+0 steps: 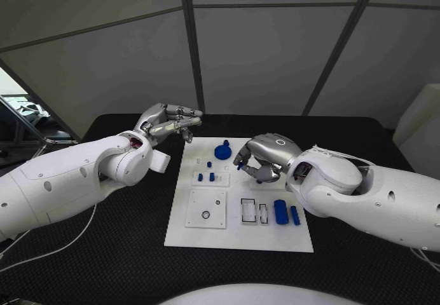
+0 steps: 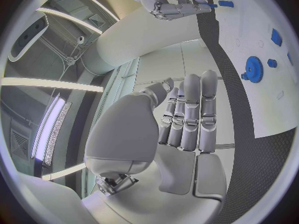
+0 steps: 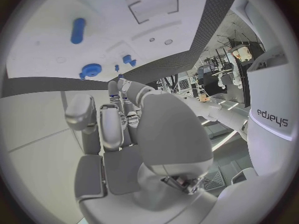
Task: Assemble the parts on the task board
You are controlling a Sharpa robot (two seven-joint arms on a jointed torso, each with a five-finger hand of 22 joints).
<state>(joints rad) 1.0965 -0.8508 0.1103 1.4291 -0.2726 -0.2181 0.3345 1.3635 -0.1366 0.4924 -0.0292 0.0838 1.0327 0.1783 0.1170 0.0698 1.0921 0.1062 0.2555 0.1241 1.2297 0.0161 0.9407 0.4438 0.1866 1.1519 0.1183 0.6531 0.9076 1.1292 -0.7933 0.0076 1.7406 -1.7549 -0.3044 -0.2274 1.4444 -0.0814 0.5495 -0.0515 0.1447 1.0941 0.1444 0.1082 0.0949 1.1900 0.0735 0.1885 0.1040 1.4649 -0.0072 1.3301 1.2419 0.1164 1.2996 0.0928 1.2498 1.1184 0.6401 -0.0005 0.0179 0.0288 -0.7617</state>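
The right hand (image 1: 264, 155) pinches a small blue part (image 1: 240, 166) over the task board (image 1: 275, 238). The left hand (image 1: 170, 125), at ten o'clock off the board, grasps nothing, fingers loosely apart.

1. The left hand (image 1: 172, 123) hangs over the far-left corner of the task board (image 1: 275, 238), blocking any approach there from the black table (image 1: 110, 254).
2. The right hand (image 1: 264, 156) sits well above the board's far-right stretch, fingers curled near a small blue piece (image 1: 240, 166), so that side is crowded.
3. The blue gear (image 1: 223, 152) stands between the two hands, and the gap on either side is tight.
4. Two flat-lying blue cylinders (image 1: 281, 211) and the slotted frames (image 1: 249, 211) beside them occupy the right edge halfway down.
5. The board's near strip and its near-left corner lie bare, giving open passage from the near edge of the tabletop.
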